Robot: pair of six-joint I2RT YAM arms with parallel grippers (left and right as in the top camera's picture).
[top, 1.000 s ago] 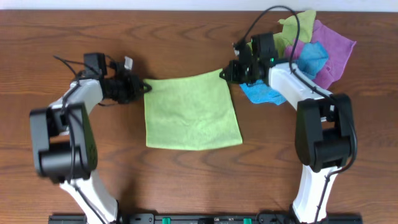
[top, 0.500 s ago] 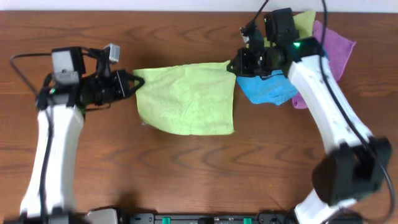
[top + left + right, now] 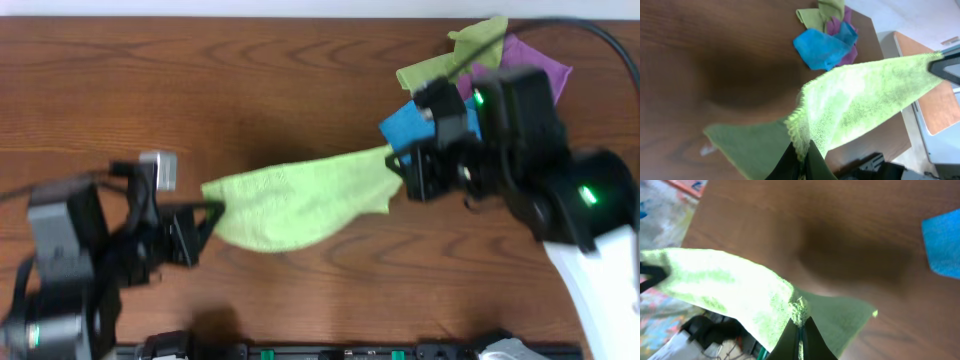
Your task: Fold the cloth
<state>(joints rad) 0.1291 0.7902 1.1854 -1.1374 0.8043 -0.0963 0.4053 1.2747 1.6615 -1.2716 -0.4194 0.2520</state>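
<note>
I count four cloths altogether, no two the same colour: one bright lime-green microfibre cloth [image 3: 300,200], one blue microfibre cloth [image 3: 403,125], one purple microfibre cloth [image 3: 528,48] and one duller yellow-olive green cloth [image 3: 472,42]. There are two black-and-white robot arms, one left arm [image 3: 70,270] and one right arm [image 3: 575,200]. There is one brown wooden table [image 3: 200,80].

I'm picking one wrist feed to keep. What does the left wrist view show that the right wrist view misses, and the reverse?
Left wrist only: the purple cloth and the olive cloth in the pile, and the right gripper pinching the lime cloth's far corner. Right wrist only: the left gripper at the opposite end. Both: the lime cloth stretched above the table, and the blue cloth.
</note>
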